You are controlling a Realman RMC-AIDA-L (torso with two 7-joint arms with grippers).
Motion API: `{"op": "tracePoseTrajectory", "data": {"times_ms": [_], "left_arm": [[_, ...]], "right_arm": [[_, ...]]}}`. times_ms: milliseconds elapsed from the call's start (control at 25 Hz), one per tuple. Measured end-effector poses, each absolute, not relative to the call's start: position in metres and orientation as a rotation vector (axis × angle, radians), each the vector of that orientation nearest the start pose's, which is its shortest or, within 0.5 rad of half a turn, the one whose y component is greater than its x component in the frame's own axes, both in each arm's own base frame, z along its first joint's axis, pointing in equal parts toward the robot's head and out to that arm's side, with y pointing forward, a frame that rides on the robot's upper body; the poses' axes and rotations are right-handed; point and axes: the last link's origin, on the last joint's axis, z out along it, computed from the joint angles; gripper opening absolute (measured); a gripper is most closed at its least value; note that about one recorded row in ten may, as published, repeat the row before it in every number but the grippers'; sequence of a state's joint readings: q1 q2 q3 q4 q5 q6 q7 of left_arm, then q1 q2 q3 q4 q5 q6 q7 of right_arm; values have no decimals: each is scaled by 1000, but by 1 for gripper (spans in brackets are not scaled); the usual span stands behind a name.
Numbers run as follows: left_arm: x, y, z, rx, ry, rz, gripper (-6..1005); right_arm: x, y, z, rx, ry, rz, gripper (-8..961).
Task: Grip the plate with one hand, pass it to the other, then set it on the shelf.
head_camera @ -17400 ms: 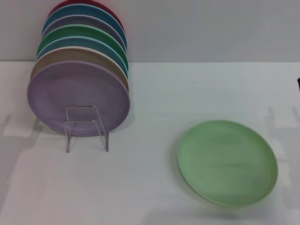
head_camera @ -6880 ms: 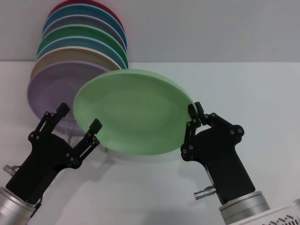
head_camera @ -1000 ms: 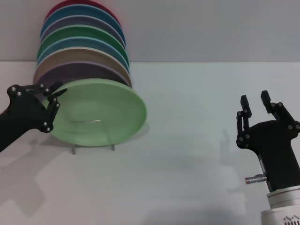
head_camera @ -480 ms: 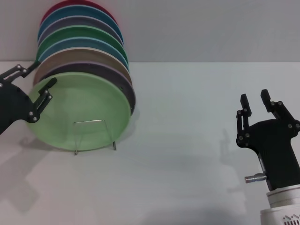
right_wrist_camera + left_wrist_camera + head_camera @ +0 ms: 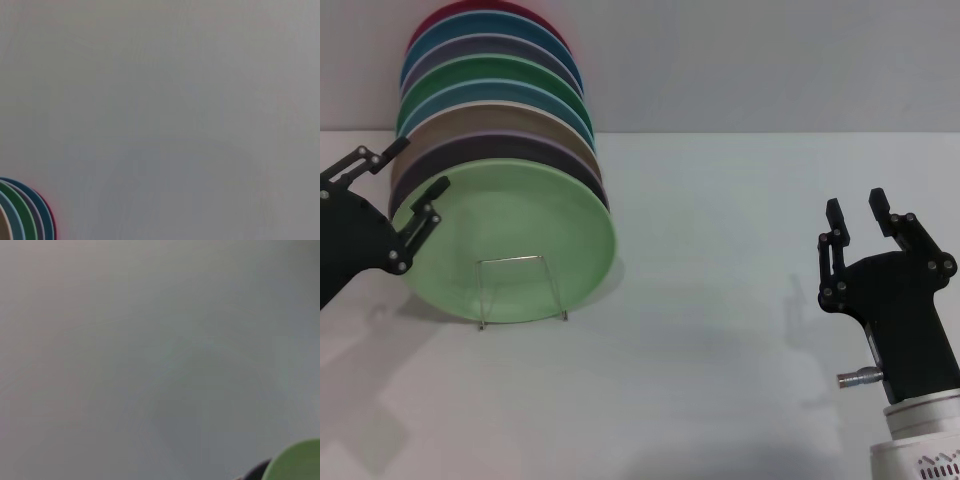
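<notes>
The light green plate (image 5: 505, 243) is seen standing on its edge at the front of the shelf (image 5: 520, 289), leaned back against the row of other plates (image 5: 495, 110). The left gripper (image 5: 402, 182) is found just beside the plate's left edge, with its jaws half open and nothing held between them. The right gripper (image 5: 856, 217) is kept well apart from the shelf, its jaws open and empty, and a wide bare stretch of white worktop (image 5: 720, 300) is left between them.

1. We find no readable text, label, brand, number or sign in any view.
2. The white base (image 5: 920, 462) under the right arm bears small dark marks, too tiny to read.
</notes>
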State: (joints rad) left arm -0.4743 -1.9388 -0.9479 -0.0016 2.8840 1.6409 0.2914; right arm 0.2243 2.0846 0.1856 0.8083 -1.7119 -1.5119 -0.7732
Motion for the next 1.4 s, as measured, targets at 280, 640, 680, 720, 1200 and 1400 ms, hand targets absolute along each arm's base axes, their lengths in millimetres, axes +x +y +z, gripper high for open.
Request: {"op": "tracePoseTrajectory", "data": {"times_ms": [280, 640, 680, 720, 1200, 1400], "left_arm": [[-300, 289, 29, -1805, 500, -620, 491], [-326, 274, 79, -1533, -104, -1015, 502], [-330, 275, 82, -1502, -164, -1042, 511], [-337, 275, 85, -1458, -254, -1071, 520], [-378, 274, 55, -1291, -669, -965, 630], [-385, 269, 54, -1193, -708, -947, 802]], "right_arm": [[227, 229, -75, -1513, 216, 634, 336], [230, 240, -65, -1450, 231, 631, 337], [230, 243, -64, -1444, 231, 631, 337], [232, 246, -62, -1437, 231, 631, 338], [264, 296, -31, -1412, 282, 752, 335], [276, 314, -16, -1462, 321, 872, 335]]}}
